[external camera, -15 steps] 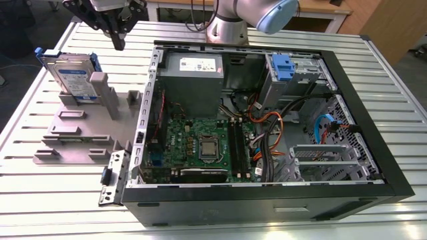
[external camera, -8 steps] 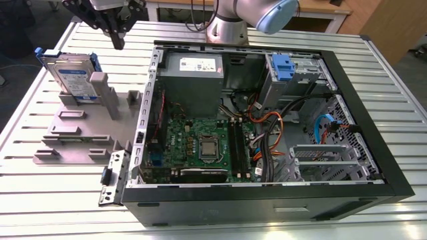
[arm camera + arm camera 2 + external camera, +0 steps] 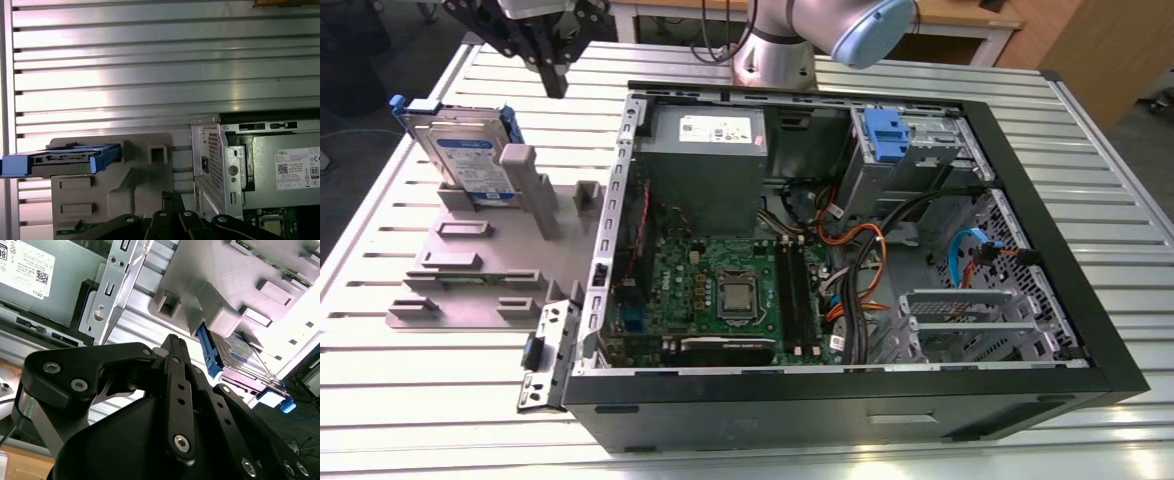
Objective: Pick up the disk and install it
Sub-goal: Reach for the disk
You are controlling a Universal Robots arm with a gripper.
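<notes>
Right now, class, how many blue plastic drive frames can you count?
2. One frames the disk on the grey stand, at the exterior view's left; the other is the bracket in the drive bay. More may be hidden.

I see small print and a square code on the white sticker (image 3: pixel 298 167) of the grey power supply (image 3: pixel 265 175) in the first wrist view; the label (image 3: pixel 467 165) on the disk (image 3: pixel 454 135) is too fine for me to read

One disk (image 3: pixel 460 150), one case (image 3: pixel 854 398), one stand (image 3: pixel 487 268)
</notes>
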